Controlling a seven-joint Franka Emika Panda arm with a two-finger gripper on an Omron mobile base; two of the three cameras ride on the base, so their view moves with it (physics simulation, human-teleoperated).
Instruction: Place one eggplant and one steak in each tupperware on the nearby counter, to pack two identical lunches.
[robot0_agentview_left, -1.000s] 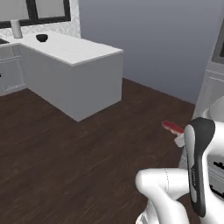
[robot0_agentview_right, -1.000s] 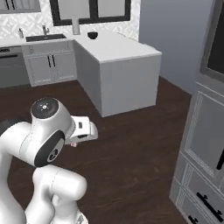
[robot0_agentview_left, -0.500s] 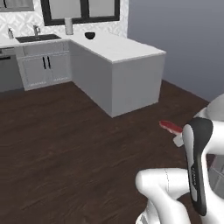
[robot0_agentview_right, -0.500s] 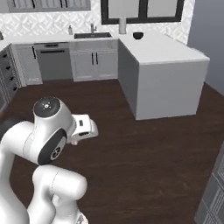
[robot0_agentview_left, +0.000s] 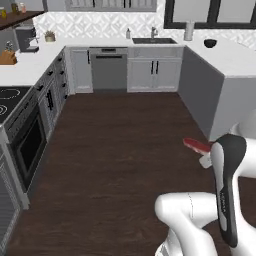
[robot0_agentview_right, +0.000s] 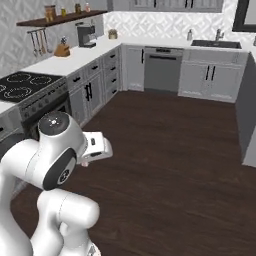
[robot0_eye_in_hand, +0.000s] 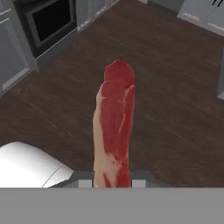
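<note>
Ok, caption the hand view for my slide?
Shut pincer carrying a raw red marbled steak above dark wood flooring.

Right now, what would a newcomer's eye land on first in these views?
The raw red steak with its pale fat edge, standing up from the shut pincer in the hand view, carried in the air above the dark wood floor. Next, the white robot arm with dark joints, in the middle of the grey-cabinet kitchen.

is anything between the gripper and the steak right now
No. The gripper is already shut on the steak, which sticks out from between its tips over the bare dark wood floor. Nothing sits between them.
</note>
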